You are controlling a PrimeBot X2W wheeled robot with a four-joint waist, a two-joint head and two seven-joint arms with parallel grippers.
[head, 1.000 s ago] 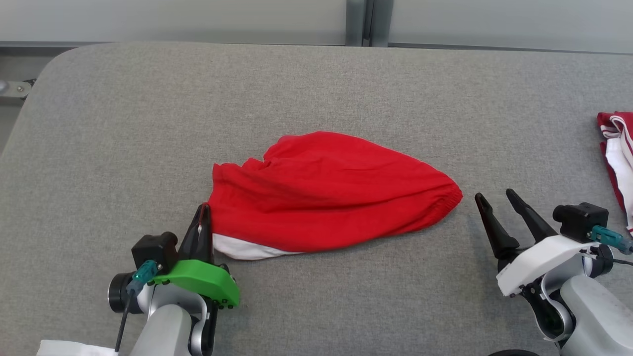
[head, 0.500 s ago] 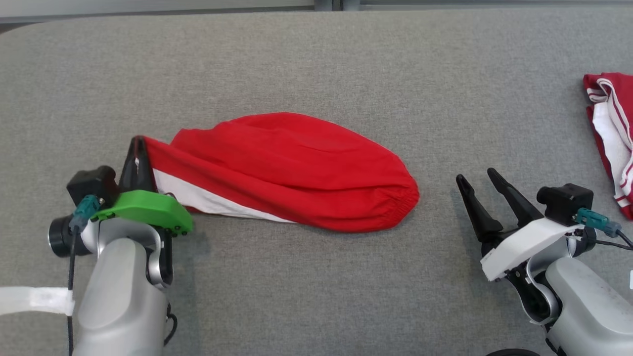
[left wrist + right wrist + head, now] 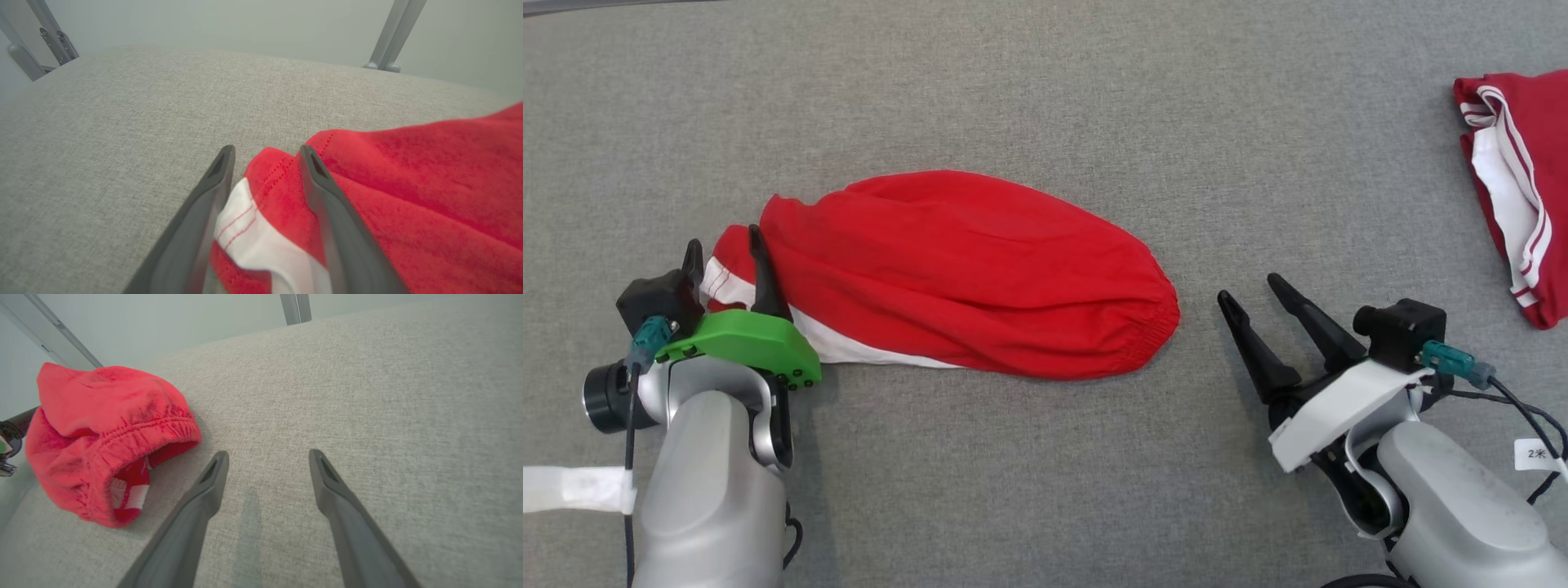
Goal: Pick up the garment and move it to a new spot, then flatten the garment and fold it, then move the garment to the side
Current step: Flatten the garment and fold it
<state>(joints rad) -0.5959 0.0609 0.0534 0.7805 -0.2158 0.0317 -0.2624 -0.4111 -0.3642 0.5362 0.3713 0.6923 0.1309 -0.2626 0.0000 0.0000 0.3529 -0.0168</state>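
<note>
While straddling the white-striped corner of the garment [image 3: 964, 269], bunched on the worktop [image 3: 1045, 98], with the left claw [image 3: 724, 237] spread and parking the right claw [image 3: 1248, 286] spread near its waistband, risking hooking the hem on withdrawal and dragging the cloth crooked

The head view looks steeply down on the desk [image 3: 1029, 82] from above. Each wrist view sits low and close, facing across the desk. All three share the garment [image 3: 964, 269].

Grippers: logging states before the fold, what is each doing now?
Left gripper: open, straddling a corner of the red-and-white cloth garment.
Right gripper: open, holding nothing.
</note>
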